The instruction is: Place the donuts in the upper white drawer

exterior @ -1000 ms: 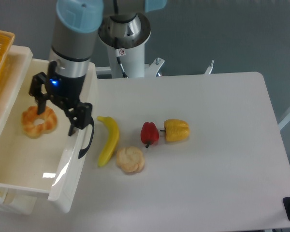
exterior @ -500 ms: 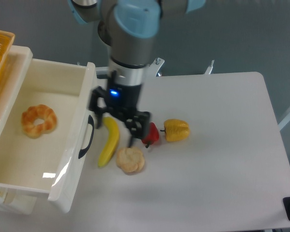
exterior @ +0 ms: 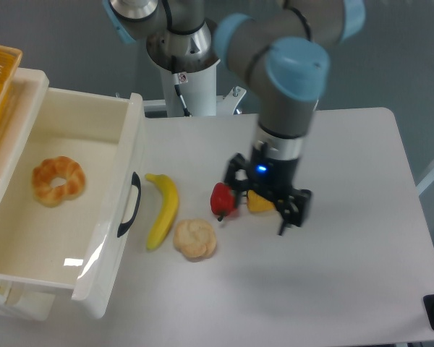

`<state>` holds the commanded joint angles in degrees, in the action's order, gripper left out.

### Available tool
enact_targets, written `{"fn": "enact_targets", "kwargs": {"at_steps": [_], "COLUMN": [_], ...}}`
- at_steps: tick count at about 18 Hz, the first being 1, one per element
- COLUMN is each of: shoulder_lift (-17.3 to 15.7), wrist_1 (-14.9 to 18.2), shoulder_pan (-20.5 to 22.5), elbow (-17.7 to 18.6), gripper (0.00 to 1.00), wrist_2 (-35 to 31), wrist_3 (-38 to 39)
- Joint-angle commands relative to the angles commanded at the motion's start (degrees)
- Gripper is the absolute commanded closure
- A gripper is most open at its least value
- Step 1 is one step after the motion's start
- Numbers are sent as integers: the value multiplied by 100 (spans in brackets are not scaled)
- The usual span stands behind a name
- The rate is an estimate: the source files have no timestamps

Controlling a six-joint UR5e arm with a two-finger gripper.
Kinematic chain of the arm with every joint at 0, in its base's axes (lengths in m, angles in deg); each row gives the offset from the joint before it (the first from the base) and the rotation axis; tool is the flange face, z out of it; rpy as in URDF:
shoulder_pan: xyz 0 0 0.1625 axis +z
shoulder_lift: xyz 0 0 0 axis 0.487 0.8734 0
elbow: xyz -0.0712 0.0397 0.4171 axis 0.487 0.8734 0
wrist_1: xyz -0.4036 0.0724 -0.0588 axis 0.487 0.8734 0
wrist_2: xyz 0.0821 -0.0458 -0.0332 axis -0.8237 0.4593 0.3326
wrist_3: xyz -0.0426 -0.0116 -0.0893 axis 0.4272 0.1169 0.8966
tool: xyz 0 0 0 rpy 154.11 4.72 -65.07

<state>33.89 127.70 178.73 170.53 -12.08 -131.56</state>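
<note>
While one donut (exterior: 58, 181) already lies inside the drawer (exterior: 94, 282) at the left of the frame, a second one (exterior: 195, 239) is on the surface (exterior: 347, 275), a little below the centre and just beside the lower end of the banana (exterior: 163, 210). So I judge the task about half done: one pastry is placed and one is left to pick up and carry to the left.

The pincer (exterior: 271, 208) hangs right of the centre, over the yellow pepper (exterior: 257, 203), which it partly hides, with the red pepper (exterior: 223, 200) just to its left. Its two fingers stand apart and nothing is between them. It is near the remaining donut, but up and to the right of it, not above it.

The donut in the drawer lies flat near the middle of the drawer, with its hole facing up to the camera. It is a ring, so it has no real long axis; it looks only slightly wider from left to right. The donut on the surface also lies flat, but its hole is hard to see from here, and it looks paler than the first.

The drawer stands pulled open, with its black handle (exterior: 129, 206) turned toward the banana.
</note>
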Motion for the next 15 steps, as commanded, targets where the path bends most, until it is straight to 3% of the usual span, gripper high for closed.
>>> {"fn": "enact_targets", "kwargs": {"at_steps": [9,15], "shoulder_lift": [642,845], "wrist_1": [-255,-378], "shoulder_pan": [290,325], "elbow": [-44,-44], "gripper": [0,0], "wrist_2": [-266,-458], "wrist_3": [-1195,-1346]}}
